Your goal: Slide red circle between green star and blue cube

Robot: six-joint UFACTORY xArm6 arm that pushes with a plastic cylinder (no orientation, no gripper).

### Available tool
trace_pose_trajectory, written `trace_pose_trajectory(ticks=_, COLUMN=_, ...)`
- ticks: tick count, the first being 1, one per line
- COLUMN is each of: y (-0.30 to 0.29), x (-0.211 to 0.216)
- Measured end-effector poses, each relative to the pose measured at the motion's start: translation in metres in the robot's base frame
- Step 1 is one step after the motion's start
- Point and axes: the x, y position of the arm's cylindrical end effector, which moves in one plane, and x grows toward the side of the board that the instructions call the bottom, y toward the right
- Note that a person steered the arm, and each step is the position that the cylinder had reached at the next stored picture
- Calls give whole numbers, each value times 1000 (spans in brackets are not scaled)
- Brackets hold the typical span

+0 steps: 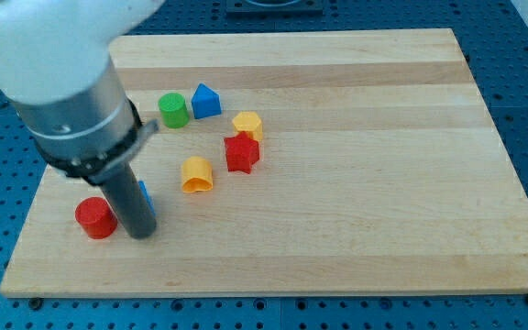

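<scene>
Pushing, camera view: my tip (142,234) sits just right of the red circle (95,218), near the board's (356,238) lower left.
Blue cube: a blue block (145,196) mostly hidden behind the rod.
Green star: not visible; only a green cylinder (173,110).
Hand: none, a bare rod.

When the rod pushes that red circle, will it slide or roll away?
The red circle stands on its flat end on the wooden board, so it probably slides rather than rolls. Being short and squat, it seems unlikely to tip. My tip is beside it, on the view's right.
</scene>
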Motion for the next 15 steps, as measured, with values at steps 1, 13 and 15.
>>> trace_pose_trajectory(ticks=1, y=-17, x=-8)
trace_pose_trajectory(ticks=13, y=-114, x=-49)
trace_pose_trajectory(ticks=15, y=-75, x=-80)
